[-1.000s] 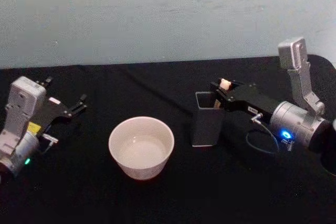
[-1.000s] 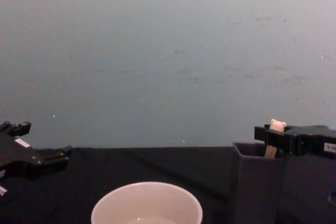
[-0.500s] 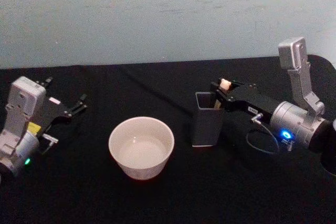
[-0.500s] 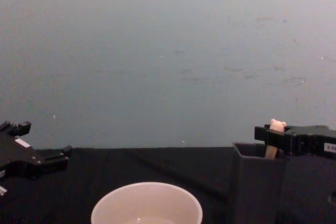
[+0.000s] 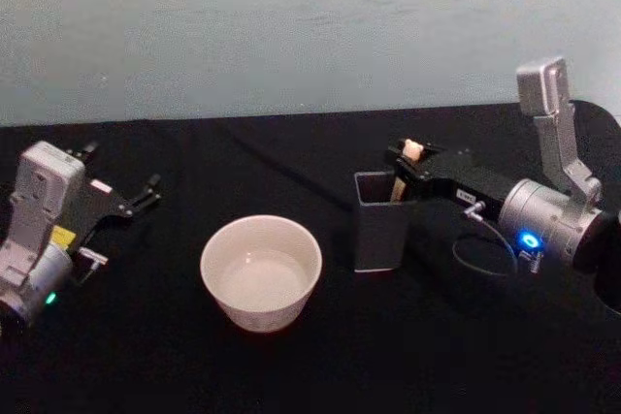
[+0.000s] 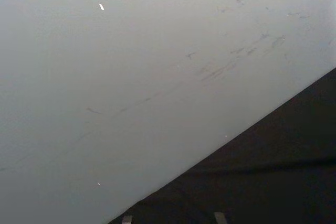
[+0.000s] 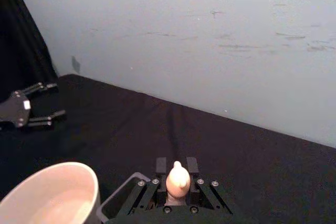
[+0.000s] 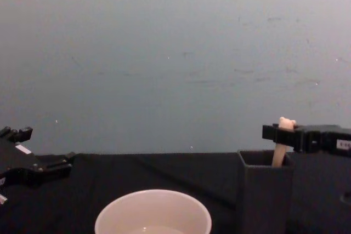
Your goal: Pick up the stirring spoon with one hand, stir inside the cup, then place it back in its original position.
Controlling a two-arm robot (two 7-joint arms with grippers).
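Note:
The stirring spoon (image 5: pixel 412 151) stands in the dark grey square holder (image 5: pixel 378 230), its beige handle (image 8: pixel 279 154) and bear head (image 7: pixel 177 178) sticking up above the rim. My right gripper (image 5: pixel 401 161) reaches in from the right and is shut on the handle just below the bear head, seen side-on in the chest view (image 8: pixel 277 135) and from behind in the right wrist view (image 7: pixel 177 168). The cream-white cup (image 5: pixel 260 271) sits left of the holder, with nothing in it. My left gripper (image 5: pixel 123 174) rests open at the far left of the table, well away from the cup.
A black cloth covers the table (image 5: pixel 291 157), which ends at a pale blue-grey wall (image 5: pixel 291 26). A loose cable (image 5: pixel 482 257) loops beside the right wrist. Bare cloth lies between the cup and the left gripper (image 8: pixel 48 146).
The right gripper has risen a little with the spoon, so more of the beige handle shows above the holder. The left arm has not moved.

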